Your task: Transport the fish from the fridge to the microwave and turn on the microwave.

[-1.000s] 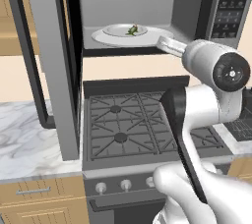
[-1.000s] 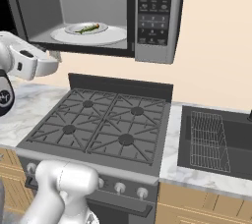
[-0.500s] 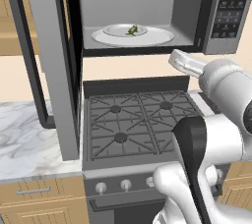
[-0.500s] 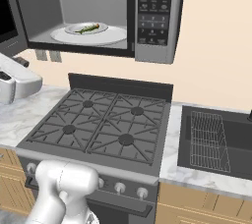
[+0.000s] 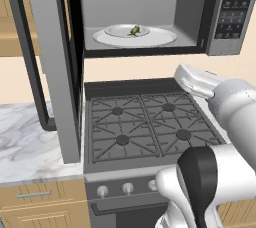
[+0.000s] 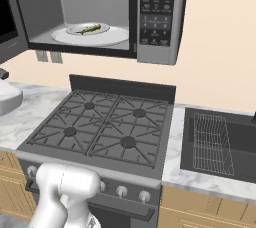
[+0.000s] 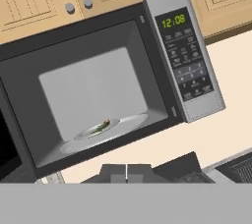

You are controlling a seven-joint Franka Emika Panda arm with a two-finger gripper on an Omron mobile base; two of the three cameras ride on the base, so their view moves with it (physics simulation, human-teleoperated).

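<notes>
The fish [image 6: 89, 29] lies on a small plate [image 5: 120, 30] on the turntable [image 5: 162, 37] inside the microwave [image 7: 197, 110], whose door [image 5: 52, 62] hangs wide open, well ahead of and above the jaws, with nothing between. Below sit one stove [image 6: 100, 127] with four burners and, right, one sink [image 6: 220, 139] holding a rack [image 6: 212, 143]. The hand view alone shows the clock [image 7: 173, 21] reading 12:08; the gripper [image 5: 192, 79] shows in the left base view, but whether its jaws are released or clenched I cannot tell.

"12:08" is shown in green digits on the display of the microwave [image 7: 189, 53]; the button labels cannot be read.
</notes>
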